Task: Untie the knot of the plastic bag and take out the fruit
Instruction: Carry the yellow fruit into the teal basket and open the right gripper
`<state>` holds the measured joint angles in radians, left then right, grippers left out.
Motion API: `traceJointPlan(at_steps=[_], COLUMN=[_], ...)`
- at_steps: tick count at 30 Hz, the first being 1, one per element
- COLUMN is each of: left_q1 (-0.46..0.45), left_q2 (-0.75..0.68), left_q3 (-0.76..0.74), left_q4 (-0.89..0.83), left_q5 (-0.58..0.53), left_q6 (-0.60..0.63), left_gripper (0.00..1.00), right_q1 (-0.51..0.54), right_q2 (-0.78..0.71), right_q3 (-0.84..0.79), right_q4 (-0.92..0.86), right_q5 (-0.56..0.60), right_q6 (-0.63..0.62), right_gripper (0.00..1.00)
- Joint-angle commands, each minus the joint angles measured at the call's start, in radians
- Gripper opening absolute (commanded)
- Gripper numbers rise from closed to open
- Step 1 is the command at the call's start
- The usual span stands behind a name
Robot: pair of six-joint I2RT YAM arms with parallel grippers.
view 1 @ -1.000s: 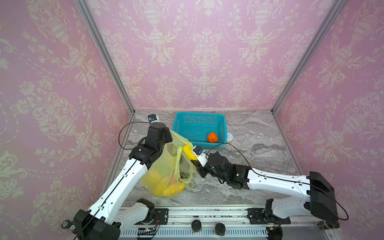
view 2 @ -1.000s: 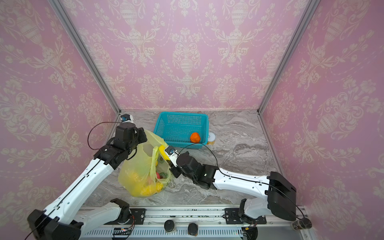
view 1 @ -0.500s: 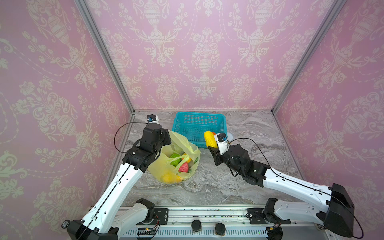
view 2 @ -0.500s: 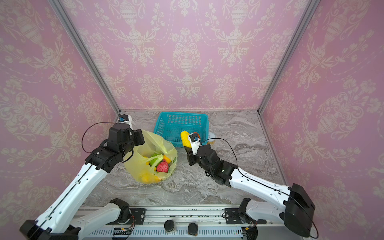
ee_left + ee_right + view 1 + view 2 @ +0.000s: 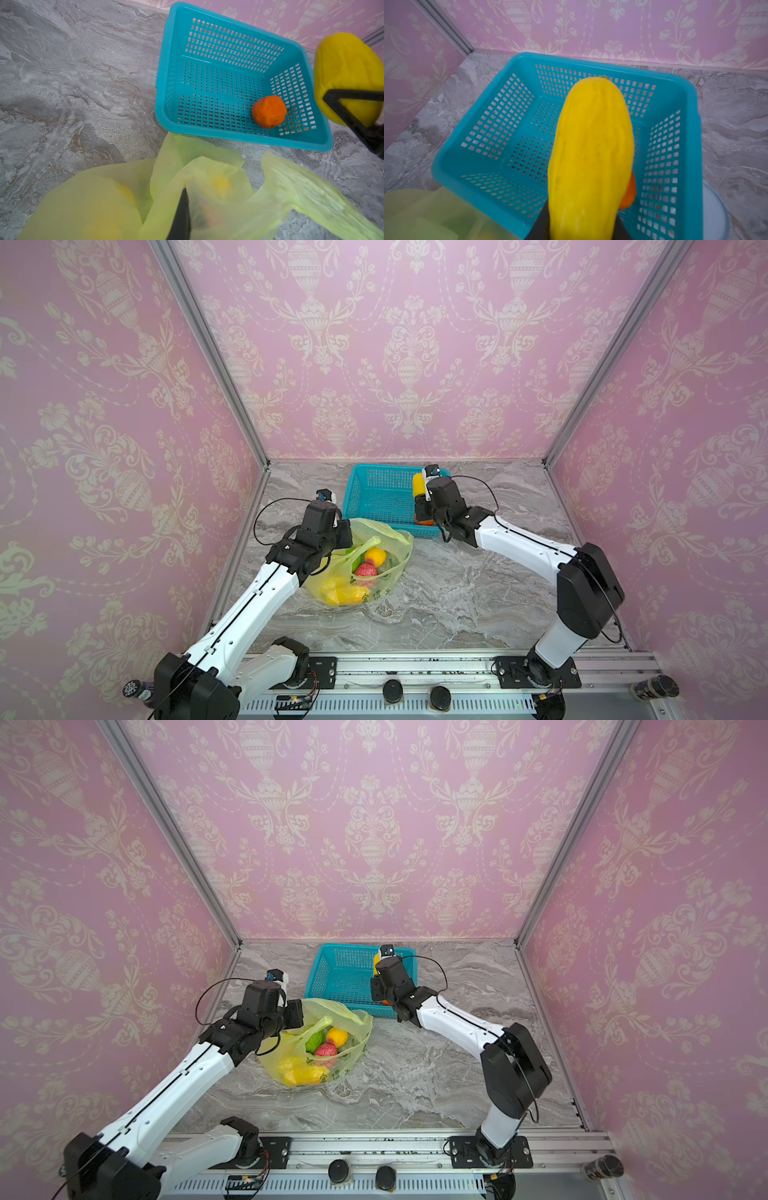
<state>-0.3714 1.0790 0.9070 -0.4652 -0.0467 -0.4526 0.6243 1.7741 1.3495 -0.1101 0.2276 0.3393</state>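
Thin translucent yellow-green plastic bag (image 5: 357,1021) lies on grey marble tabletop (image 5: 415,1081), mouth gaping, just in front of teal mesh basket (image 5: 249,138). Inside bag: pink-red bumpy fruit (image 5: 325,1052), round yellow-orange fruit (image 5: 336,1036), green fruit (image 5: 314,1041), yellow fruit (image 5: 299,1071) lower down. Left gripper (image 5: 183,197) clenched on bag's rim film. Right gripper (image 5: 581,226) grasps long yellow fruit (image 5: 591,145), held above basket. Round orange fruit (image 5: 269,111) rests on basket floor.

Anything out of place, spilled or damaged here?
Nothing stands out. The plastic bag lies open on the table, its edge pinched by the left tool. The right tool holds a long yellow fruit over the teal basket with an orange fruit inside.
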Motion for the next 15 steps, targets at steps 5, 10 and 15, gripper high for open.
traceJointPlan(at_steps=[5,10,15], left_q1=[-0.008,-0.008,-0.008], left_q2=[-0.088,-0.107,-0.133], left_q3=[-0.077,-0.110,-0.156], left_q4=[0.078,0.123,0.187], left_q5=[-0.031,-0.038,-0.041], left_q6=[0.025,0.027,0.014], left_gripper=[0.00,0.00,0.00], right_q1=[-0.021,-0.027,-0.028], right_q2=[0.233,0.302,0.305], right_q3=[0.223,0.264,0.250], right_q4=[-0.236,-0.256,-0.247], right_q5=[-0.056,-0.067,-0.074], right_q6=[0.014,0.021,0.030], right_gripper=[0.00,0.02,0.10])
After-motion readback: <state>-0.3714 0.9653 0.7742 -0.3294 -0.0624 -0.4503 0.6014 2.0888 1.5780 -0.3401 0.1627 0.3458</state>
